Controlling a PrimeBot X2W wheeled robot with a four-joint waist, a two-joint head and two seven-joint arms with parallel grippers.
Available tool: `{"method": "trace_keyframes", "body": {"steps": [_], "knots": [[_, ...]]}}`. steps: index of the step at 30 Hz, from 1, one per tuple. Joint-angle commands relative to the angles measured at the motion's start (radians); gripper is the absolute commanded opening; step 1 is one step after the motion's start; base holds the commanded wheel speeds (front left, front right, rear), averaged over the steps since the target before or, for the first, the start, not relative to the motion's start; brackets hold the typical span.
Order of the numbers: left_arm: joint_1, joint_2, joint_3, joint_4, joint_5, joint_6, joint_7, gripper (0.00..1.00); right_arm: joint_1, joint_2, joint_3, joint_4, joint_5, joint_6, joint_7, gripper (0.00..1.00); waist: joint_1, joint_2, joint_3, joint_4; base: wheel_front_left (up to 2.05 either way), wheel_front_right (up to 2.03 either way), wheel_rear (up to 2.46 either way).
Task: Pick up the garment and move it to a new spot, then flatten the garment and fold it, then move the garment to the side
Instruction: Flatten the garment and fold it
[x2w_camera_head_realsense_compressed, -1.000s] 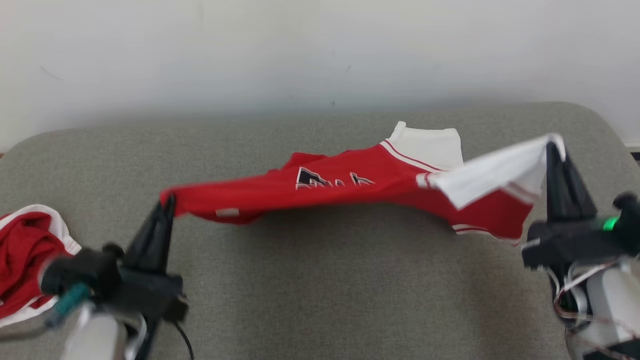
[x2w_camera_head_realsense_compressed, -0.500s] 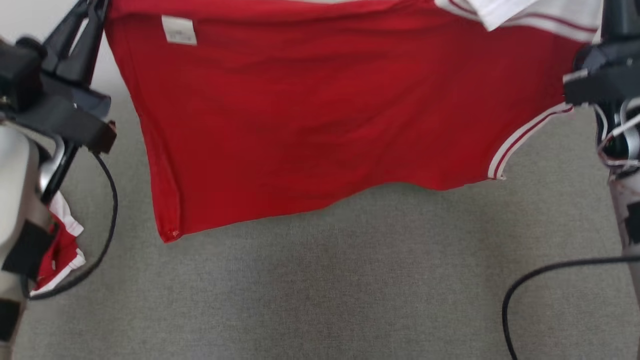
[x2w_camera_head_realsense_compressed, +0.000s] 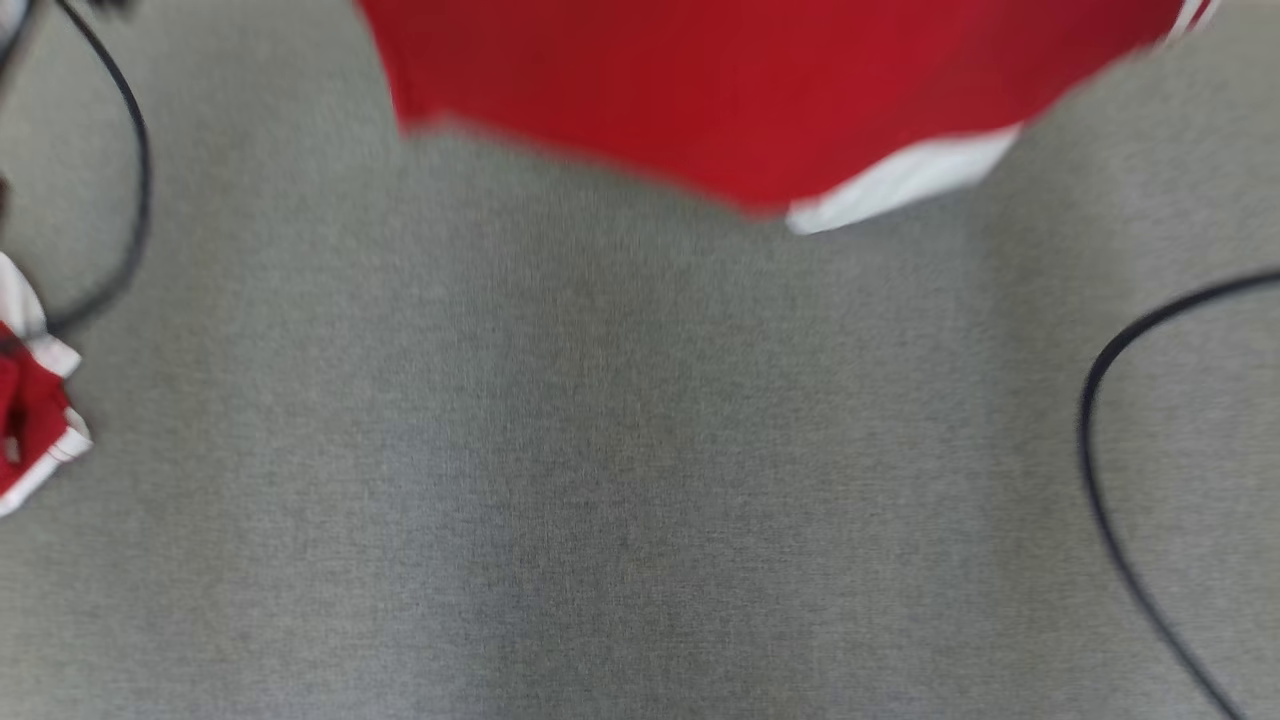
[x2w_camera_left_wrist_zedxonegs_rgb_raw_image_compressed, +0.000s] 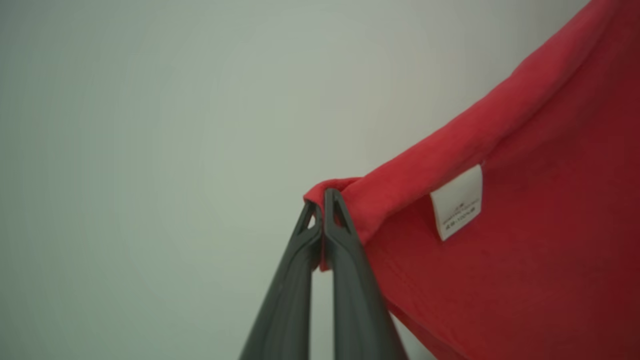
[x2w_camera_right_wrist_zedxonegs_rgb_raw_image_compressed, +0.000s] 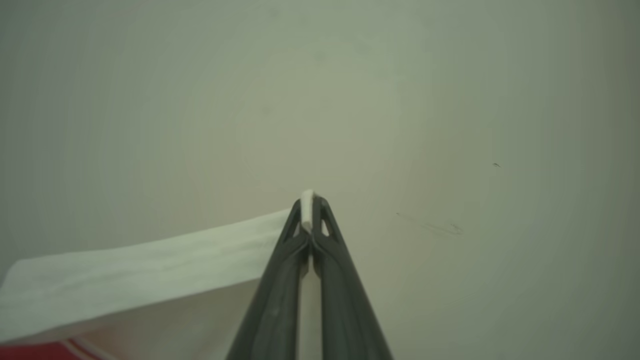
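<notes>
The grey padded surface spreads broad and bare below me. The red jersey hangs above its far part, with the lowest red edge and a white panel dangling free of it. Both my grippers are pinched fully shut on the cloth. My left gripper nips a bunched red corner of the hem, and my right gripper bites only the very edge of a white band. That right hold worries me most: so little cloth sits between the tips that, I judge, a quick swing or a hard stretch could pull it out and drop half the jersey in a heap on the surface. At the surface's left edge lies a second red-and-white garment, and setting down too far that way could tangle the two. Black cables loop over the surface, one at its right and one at its left, and slack cloth might snag them as I lower. The small white care label near my left tips faces me, which suggests I may lay the jersey wrong side up.
</notes>
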Motion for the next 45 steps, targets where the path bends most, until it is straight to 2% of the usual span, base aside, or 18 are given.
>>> {"method": "trace_keyframes", "body": {"steps": [1, 5, 10, 15, 18, 22, 26, 27, 29, 30, 35, 45], "knots": [[-0.06, 0.001, 0.007, 0.008, 0.017, 0.019, -0.005, 0.0, -0.046, -0.007, -0.002, 0.018, -0.02, -0.001, 0.0, 0.0, -0.0004, -0.0001, 0.128, 0.018, 0.0, 0.0, 0.0], [-0.166, -0.004, 0.009, 0.008, 0.055, 0.045, -0.005, 0.0, -0.181, -0.004, -0.061, 0.045, -0.077, -0.001, 0.0, 0.0, -0.0004, -0.0001, 0.158, 0.017, 0.0, 0.0, 0.0], [-0.219, 0.005, 0.024, -0.034, 0.056, 0.049, -0.005, 0.0, -0.244, 0.023, -0.15, 0.051, -0.111, -0.001, 0.0, 0.0, -0.0004, -0.0001, 0.178, -0.001, 0.0, 0.0, 0.0], [-0.14, 0.009, 0.052, -0.056, 0.015, 0.044, -0.004, 0.0, -0.16, 0.009, -0.162, 0.019, -0.075, -0.001, 0.0, 0.0, -0.0004, -0.0001, 0.233, -0.021, 0.0, 0.0, 0.0], [-0.052, 0.005, 0.066, -0.083, -0.017, 0.033, -0.004, 0.0, -0.06, -0.009, -0.135, -0.039, -0.017, -0.001, 0.0, 0.0, -0.0004, -0.0001, 0.263, -0.031, 0.0, 0.0, 0.0], [0.121, -0.014, 0.092, -0.121, -0.054, 0.027, -0.004, 0.0, 0.152, -0.048, -0.101, -0.135, 0.069, -0.001, 0.0, 0.0, -0.0004, -0.0001, 0.279, -0.035, 0.0, 0.0, 0.0], [0.308, -0.044, 0.153, -0.176, -0.102, 0.021, -0.004, 0.0, 0.386, -0.063, -0.145, -0.2, 0.148, -0.001, 0.0, 0.0, -0.0004, -0.0001, 0.265, -0.037, 0.0, 0.0, 0.0], [0.407, -0.067, 0.199, -0.195, -0.132, 0.025, -0.004, 0.0, 0.499, -0.055, -0.171, -0.22, 0.168, -0.001, 0.0, 0.0, -0.0004, -0.0001, 0.242, -0.036, 0.0, 0.0, 0.0], [0.51, -0.093, 0.238, -0.195, -0.143, 0.016, -0.004, 0.0, 0.609, -0.039, -0.194, -0.236, 0.188, -0.001, 0.0, 0.0, -0.0004, -0.0001, 0.217, -0.037, 0.0, 0.0, 0.0], [0.554, -0.11, 0.261, -0.197, -0.156, 0.011, -0.004, 0.0, 0.661, -0.047, -0.179, -0.25, 0.162, -0.001, 0.0, 0.0, -0.0004, -0.0001, 0.199, -0.036, 0.0, 0.0, 0.0], [0.757, -0.184, 0.314, -0.183, -0.166, -0.009, -0.002, 0.0, 0.896, 0.016, -0.213, -0.266, 0.16, -0.001, 0.0, 0.0, -0.0004, -0.0001, 0.112, -0.043, 0.0, 0.0, 0.0], [0.992, -0.262, 0.433, -0.128, -0.16, -0.017, -0.002, 0.0, 1.15, 0.095, -0.254, -0.211, 0.154, -0.001, 0.0, 0.0, -0.0004, -0.0001, -0.033, -0.081, 0.0, 0.0, 0.0]]}}
